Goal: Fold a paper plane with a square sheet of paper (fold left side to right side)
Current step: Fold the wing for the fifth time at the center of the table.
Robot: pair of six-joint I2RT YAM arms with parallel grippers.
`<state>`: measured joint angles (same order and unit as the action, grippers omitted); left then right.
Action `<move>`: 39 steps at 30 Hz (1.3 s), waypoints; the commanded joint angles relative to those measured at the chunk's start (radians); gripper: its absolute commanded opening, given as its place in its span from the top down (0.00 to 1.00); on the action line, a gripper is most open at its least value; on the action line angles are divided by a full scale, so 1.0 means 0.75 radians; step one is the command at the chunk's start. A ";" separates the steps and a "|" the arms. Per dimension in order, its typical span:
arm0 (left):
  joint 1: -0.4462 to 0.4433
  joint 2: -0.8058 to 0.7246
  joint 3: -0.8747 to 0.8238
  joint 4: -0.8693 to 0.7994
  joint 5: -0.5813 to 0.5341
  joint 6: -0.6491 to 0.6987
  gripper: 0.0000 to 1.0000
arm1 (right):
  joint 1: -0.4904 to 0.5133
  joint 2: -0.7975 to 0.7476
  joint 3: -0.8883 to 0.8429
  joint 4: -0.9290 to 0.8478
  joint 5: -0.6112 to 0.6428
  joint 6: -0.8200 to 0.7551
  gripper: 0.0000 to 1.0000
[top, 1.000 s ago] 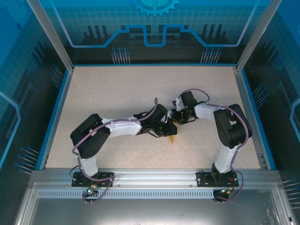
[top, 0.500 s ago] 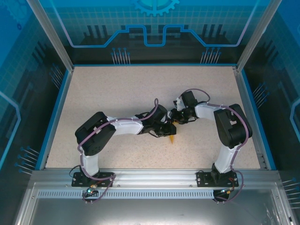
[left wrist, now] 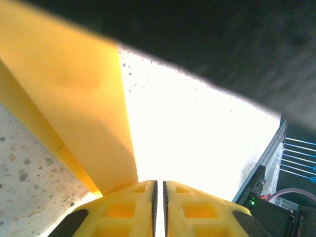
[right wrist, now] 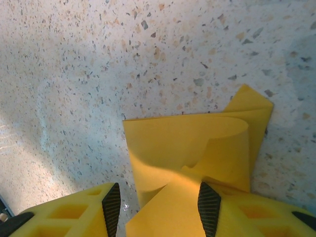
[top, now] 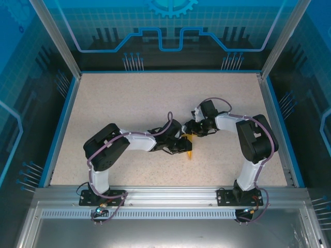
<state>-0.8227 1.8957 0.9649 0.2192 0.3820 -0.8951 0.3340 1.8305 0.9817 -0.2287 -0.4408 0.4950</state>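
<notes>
Left jaws closed to a slit, nothing seen in it; thin orange-yellow paper sheet (left wrist: 74,98) rises just left of them. Right jaws parted midway, gripping nothing, sheet's folded end between them.

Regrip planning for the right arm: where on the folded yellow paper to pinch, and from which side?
Likely its curled, lifted flap, from the side where the right gripper straddles it; the layers underneath lie flat on the table.
</notes>
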 commanded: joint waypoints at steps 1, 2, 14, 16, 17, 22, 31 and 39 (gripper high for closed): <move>-0.018 -0.030 -0.035 0.027 0.019 -0.017 0.83 | 0.020 0.076 -0.029 -0.129 0.087 -0.016 0.50; -0.016 -0.026 -0.035 0.032 0.018 -0.015 0.82 | 0.021 0.076 -0.028 -0.129 0.087 -0.015 0.50; -0.030 0.052 -0.019 0.060 0.031 -0.044 0.80 | 0.021 0.085 -0.030 -0.119 0.077 -0.008 0.50; -0.037 0.063 -0.007 0.053 0.033 -0.044 0.79 | 0.020 0.089 -0.030 -0.119 0.076 -0.005 0.50; -0.040 0.070 -0.002 0.050 0.033 -0.044 0.79 | 0.021 0.089 -0.029 -0.121 0.076 -0.005 0.50; -0.047 0.081 0.004 0.037 0.028 -0.050 0.83 | 0.021 0.090 -0.032 -0.127 0.085 0.000 0.52; -0.067 0.109 0.016 -0.020 0.016 -0.095 0.87 | 0.020 0.106 -0.022 -0.129 0.078 0.013 0.59; -0.067 0.128 0.022 -0.074 0.004 -0.126 0.88 | 0.019 0.112 -0.013 -0.133 0.071 0.017 0.62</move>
<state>-0.8444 1.9400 0.9737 0.2604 0.3592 -0.9546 0.3328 1.8446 0.9924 -0.2462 -0.4229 0.4969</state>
